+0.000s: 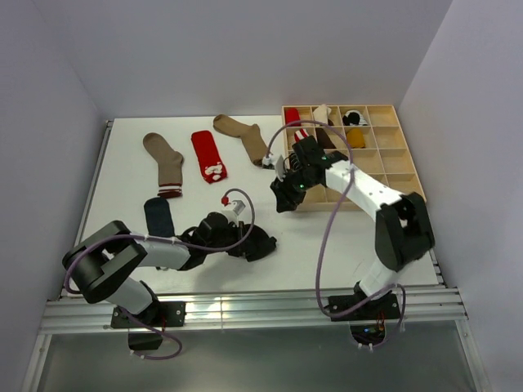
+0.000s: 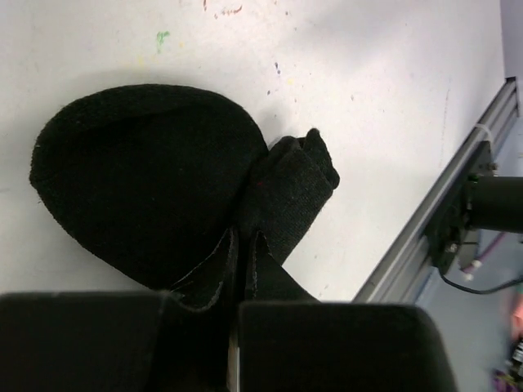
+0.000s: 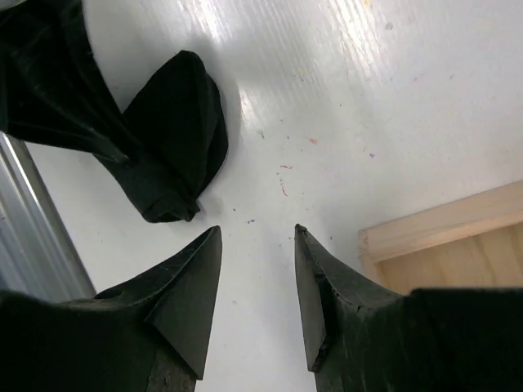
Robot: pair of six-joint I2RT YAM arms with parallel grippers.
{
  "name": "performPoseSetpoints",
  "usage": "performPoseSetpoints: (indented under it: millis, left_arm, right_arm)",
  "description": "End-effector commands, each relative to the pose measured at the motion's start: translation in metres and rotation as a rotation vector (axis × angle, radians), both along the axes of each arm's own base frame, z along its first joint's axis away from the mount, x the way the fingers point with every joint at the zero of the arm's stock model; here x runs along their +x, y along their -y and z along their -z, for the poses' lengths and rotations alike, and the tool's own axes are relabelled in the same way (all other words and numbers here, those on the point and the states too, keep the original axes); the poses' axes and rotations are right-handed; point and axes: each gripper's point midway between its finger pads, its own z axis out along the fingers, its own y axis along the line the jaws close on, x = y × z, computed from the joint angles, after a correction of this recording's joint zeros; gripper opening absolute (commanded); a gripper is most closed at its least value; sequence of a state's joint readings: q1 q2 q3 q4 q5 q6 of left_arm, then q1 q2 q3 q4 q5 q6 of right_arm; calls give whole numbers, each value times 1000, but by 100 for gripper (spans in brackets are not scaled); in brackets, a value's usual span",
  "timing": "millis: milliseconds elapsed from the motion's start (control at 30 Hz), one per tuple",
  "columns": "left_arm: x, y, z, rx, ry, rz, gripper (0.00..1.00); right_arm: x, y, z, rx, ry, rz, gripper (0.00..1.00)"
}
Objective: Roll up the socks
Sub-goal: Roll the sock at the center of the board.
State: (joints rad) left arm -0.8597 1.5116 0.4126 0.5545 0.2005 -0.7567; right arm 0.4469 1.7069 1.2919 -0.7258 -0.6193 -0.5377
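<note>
**Black sock (image 1: pixel 265 247) clamped in the left gripper (image 1: pixel 245 240) near the front of the tabletop (image 1: pixel 122 196)**

From above, we see the left arm lying low across the tabletop, its gripper on the bunched black sock close to the front rail (image 1: pixel 245 306). The right gripper (image 1: pixel 284 202) hangs over bare tabletop, just beside the near left corner of the wooden tray (image 1: pixel 413 175). Further back lie a tan sock (image 1: pixel 166 163), a red sock (image 1: pixel 211 155) and a brown sock (image 1: pixel 241 137), all flat. A navy sock (image 1: pixel 158 216) sits beside the left arm. Several compartments along the far row of the tray hold small bundles; we cannot make them out well.

In the left wrist view, we see the black sock spread as a wide rounded lobe, with a narrower folded part (image 2: pixel 294 192) doubled beside it toward the rail. The left gripper's fingers (image 2: pixel 214 278) are drawn tight together, with an edge of the sock's fabric pinched between them.

In the right wrist view, the right gripper's fingers (image 3: pixel 184 286) stand well apart and hold nothing, with bare tabletop between them. The black sock lies up and to the left of them, not touching them. A dark shape meets the sock from the upper left corner; we cannot tell what it is. A corner of the wooden tray shows at the right edge.
</note>
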Motion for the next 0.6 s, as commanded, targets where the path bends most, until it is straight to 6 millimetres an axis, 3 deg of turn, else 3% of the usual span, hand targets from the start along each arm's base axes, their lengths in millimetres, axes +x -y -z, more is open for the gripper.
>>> performPoseSetpoints:
  millis: [0,33,100,167,200,233,300,367,400,433,567]
  left_arm:
    - [-29,-19,32,60,-217,24,0]
    - [-25,-21,31,46,-236,12,0]
    - [-27,-20,29,15,-294,18,0]
    - [-30,-21,24,-41,-351,41,0]
    - [-31,-22,26,-54,-395,30,0]
    - [-30,-21,22,-83,-406,38,0]
    - [-30,-21,22,-108,-469,34,0]
    - [-30,-20,21,-115,-499,32,1]
    - [-33,-19,22,-120,-532,36,0]
    - [-32,-19,21,-130,-544,33,0]
    - [-31,-19,22,-146,-617,26,0]
  right_arm:
    - [-4,0,-11,51,158,-42,49]
    - [-4,0,-22,70,225,-63,49]
    - [-16,6,-14,67,239,-93,50]
    - [-21,8,-21,80,331,-135,50]
    - [-32,12,-9,65,331,-156,50]
    - [-33,12,-17,72,415,-185,50]
    - [-48,9,-4,51,474,-238,52]
    - [-58,5,-8,49,548,-263,54]
    - [-71,3,4,22,560,-298,54]
    - [-74,-3,-2,38,617,-315,55]
    - [-92,-17,3,37,705,-382,57]
